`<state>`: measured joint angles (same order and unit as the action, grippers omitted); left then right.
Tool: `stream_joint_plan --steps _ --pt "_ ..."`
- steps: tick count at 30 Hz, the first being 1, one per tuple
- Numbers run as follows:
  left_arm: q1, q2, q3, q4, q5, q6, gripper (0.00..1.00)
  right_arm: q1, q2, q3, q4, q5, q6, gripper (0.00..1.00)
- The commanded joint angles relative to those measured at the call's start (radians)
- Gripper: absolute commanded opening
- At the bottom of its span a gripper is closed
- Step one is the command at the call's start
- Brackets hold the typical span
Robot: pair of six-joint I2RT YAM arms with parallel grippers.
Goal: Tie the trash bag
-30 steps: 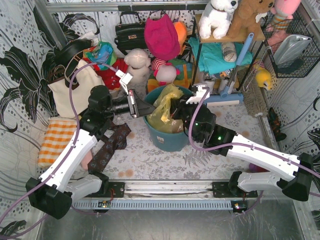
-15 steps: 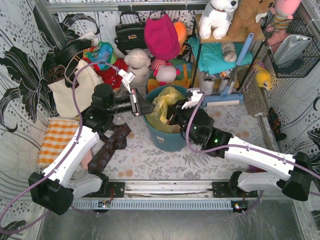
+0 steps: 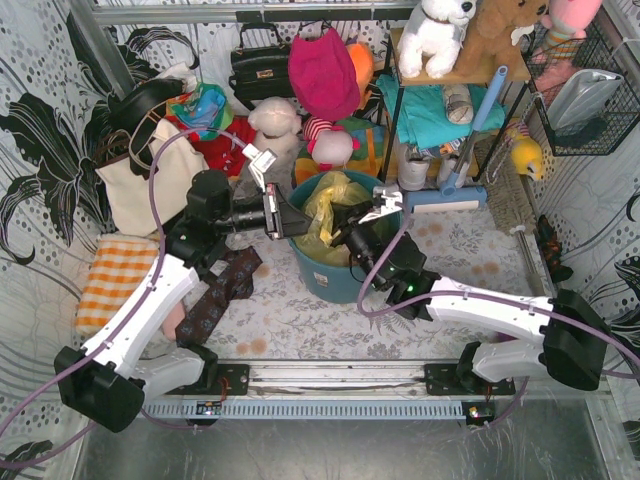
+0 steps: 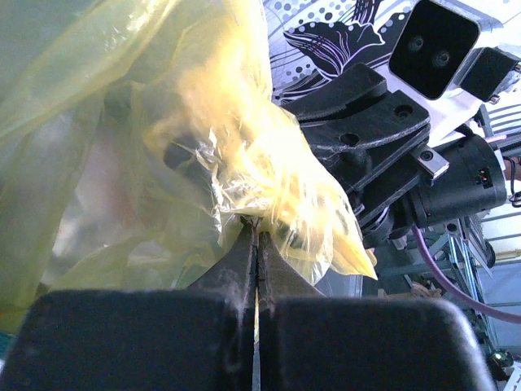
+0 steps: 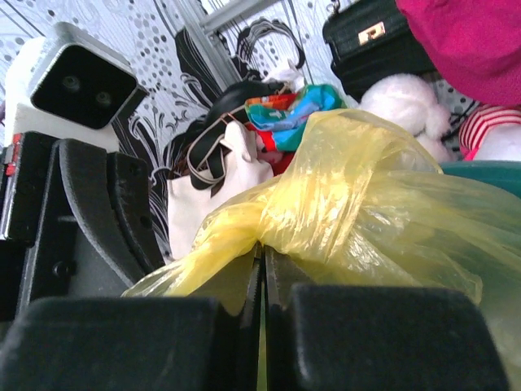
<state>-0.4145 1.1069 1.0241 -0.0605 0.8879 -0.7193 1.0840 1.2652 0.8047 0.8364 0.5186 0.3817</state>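
Presently the left claw (image 4: 257, 236) and right claw (image 5: 262, 257) are both clamped on the trash bag (image 3: 335, 200); advise pulling evenly, avoiding tears.

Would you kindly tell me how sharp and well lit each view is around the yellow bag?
Top external: evenly lit and sharp, the trash bag small. Left wrist: the bag's film is washed out and soft, the left gripper a dark blur. Right wrist: bright sheen on the bag, the right gripper dark and out of focus, background clearer.
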Motion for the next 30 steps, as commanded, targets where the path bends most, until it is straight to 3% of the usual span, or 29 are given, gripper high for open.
stream_joint_plan --steps 1,10,19,30 --pt "-0.016 -0.018 0.014 -0.010 0.015 0.026 0.00 -0.003 0.031 -0.040 0.293 -0.004 -0.099 0.00" --pt "-0.043 -0.022 0.010 -0.029 0.007 0.029 0.00 -0.006 0.079 -0.093 0.511 -0.046 -0.214 0.00" --pt "-0.047 -0.011 0.030 -0.077 -0.042 0.057 0.00 -0.009 0.098 -0.162 0.756 -0.211 -0.295 0.02" --pt "-0.053 -0.021 0.049 -0.063 -0.021 0.045 0.00 -0.020 0.207 -0.125 0.846 -0.280 -0.398 0.02"
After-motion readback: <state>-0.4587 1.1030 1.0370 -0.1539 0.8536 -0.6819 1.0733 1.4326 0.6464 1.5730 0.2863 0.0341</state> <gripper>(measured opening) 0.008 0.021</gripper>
